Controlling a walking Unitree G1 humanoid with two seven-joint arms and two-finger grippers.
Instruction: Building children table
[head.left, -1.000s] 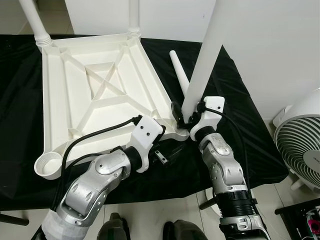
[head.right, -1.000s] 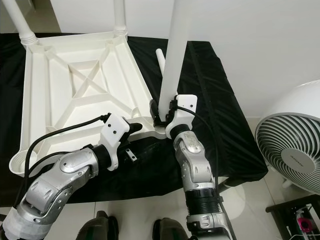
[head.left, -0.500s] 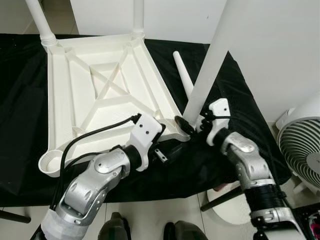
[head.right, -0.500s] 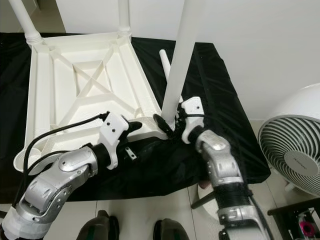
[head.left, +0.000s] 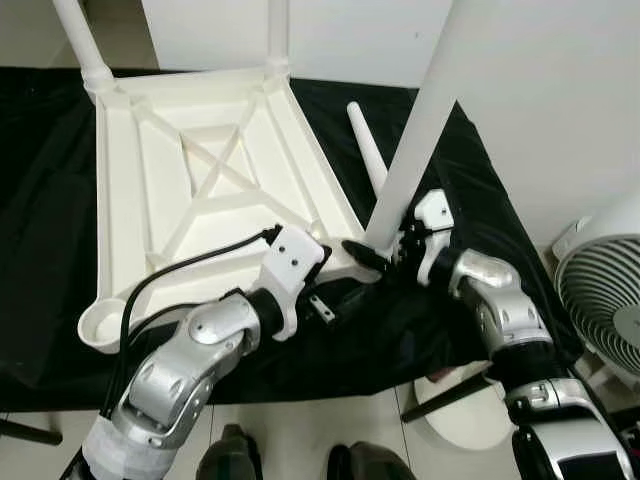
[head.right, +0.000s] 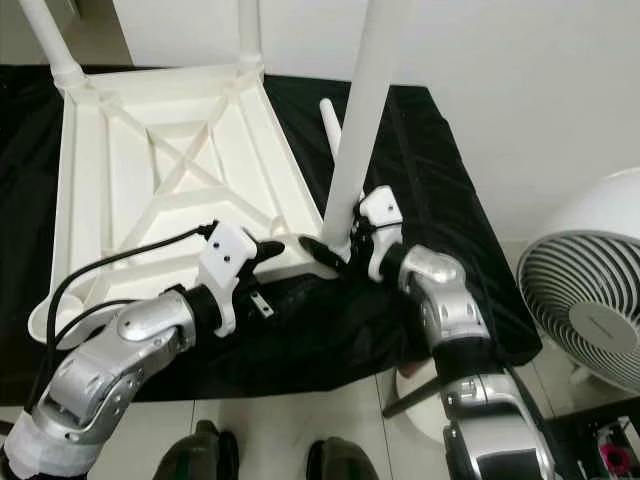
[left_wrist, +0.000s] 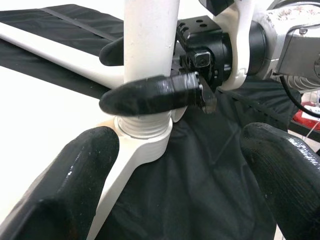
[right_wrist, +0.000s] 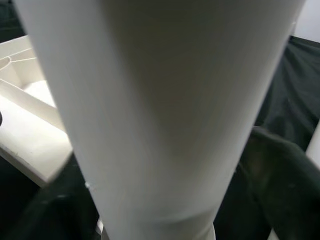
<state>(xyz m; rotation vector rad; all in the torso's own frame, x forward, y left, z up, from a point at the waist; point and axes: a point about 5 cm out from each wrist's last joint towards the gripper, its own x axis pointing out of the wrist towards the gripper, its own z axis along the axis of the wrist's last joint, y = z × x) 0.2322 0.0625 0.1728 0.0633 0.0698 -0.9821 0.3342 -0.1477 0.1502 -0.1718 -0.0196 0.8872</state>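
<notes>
We see the left gripper spread wide, holding nothing, just short of the corner socket. There the right gripper clamps the upright table leg. Beyond lie the overturned tabletop, a loose leg, and black cloth.

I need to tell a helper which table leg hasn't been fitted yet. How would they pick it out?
Find the upturned white tabletop on the black cloth. Just off its right edge, behind the leg that the right gripper holds, lies the spare leg. It alone lies flat on the cloth; the others stand upright in corner sockets.
</notes>
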